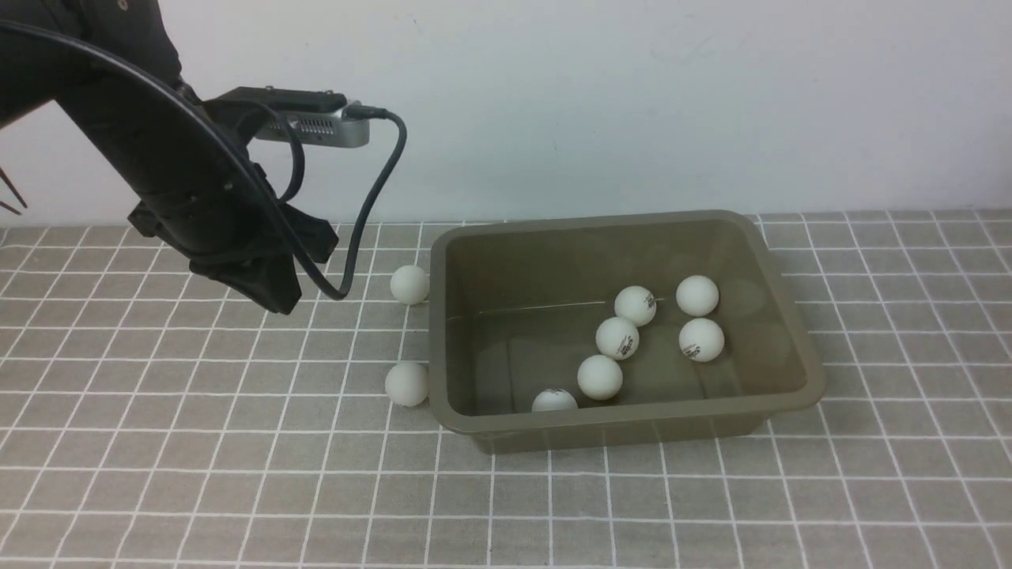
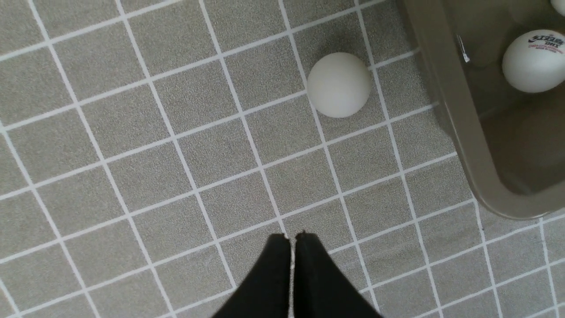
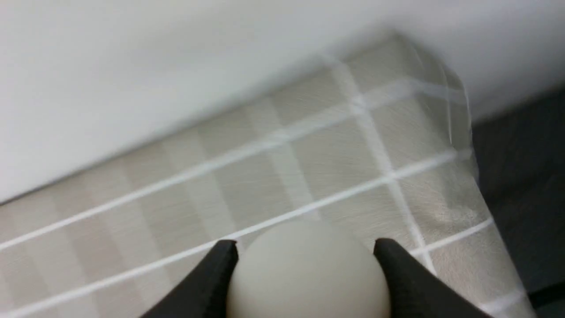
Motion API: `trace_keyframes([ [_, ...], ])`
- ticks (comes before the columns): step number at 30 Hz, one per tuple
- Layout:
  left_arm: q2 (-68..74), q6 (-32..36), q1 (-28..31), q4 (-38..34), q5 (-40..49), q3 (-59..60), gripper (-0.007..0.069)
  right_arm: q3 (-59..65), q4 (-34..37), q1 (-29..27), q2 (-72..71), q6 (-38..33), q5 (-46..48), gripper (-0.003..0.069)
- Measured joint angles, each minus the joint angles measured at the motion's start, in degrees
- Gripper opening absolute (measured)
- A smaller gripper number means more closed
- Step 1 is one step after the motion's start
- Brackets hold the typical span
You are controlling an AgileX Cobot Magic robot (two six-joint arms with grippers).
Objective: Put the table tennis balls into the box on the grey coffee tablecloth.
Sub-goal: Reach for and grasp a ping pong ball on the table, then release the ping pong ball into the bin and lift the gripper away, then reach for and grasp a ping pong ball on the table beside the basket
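Right wrist view, ball (image 3: 309,274) gripped by tool (image 3: 304,248)

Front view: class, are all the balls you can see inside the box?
No. A far ball and a near ball lie on the cloth, just outside the box.

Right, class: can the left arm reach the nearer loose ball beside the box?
Probably yes: the left gripper hangs above tablecloth near that ball, nothing between; its shut jaws must open first.
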Motion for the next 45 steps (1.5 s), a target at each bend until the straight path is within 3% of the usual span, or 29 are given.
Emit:
trace_keyframes([
  [5,-0.26,0.0,0.0,0.0,0.05,-0.23,-0.0004,-0.68,-2.92,2.97,-8.96,-0.13,3.71,0.0352],
  [8,-1.05,0.0,0.0,0.11,0.16,-0.23,-0.0004,1.59,0.61,3.19,-15.95,-0.51,4.28,0.0352],
  [13,-2.48,0.0,0.0,-0.01,0.18,-0.23,-0.0004,16.04,8.4,6.48,-29.53,-1.63,4.64,0.0352],
  [19,-7.17,0.18,0.0,-0.26,0.4,-0.23,-0.0004,38.86,12.83,23.45,-37.08,-2.85,4.08,0.0352],
  [24,-9.81,0.18,0.0,-0.81,0.47,-0.23,-0.0004,43.69,12.85,35.04,-28.87,-3.04,-1.27,0.0365],
  [30,-9.67,0.12,0.0,-0.87,0.51,-0.23,-0.0004,36.0,7.77,40.15,-22.35,-0.57,3.31,0.0633],
  [34,-8.09,-0.27,0.0,-0.91,0.53,-0.23,-0.0004,36.64,3.45,40.28,-25.54,0.35,3.31,0.0667],
  [37,-5.19,-0.34,0.0,-1.63,0.52,-0.23,-0.0004,44.81,1.47,40.28,-35.82,0.57,3.38,0.0547],
  [39,-2.81,-0.06,0.0,-3.36,0.47,-0.23,-0.0004,51.43,1.62,40.28,-44.24,0.64,3.59,0.0426],
  [42,1.4,2.73,-0.71,-4.97,0.47,-0.23,0.0006,60.79,3.09,40.28,-55.88,0.64,4.39,0.016],
  [45,5.61,5.87,-2.06,-5.29,-0.32,-0.23,0.0052,66.88,3.81,40.28,-63.32,0.77,4.81,0.0026],
])
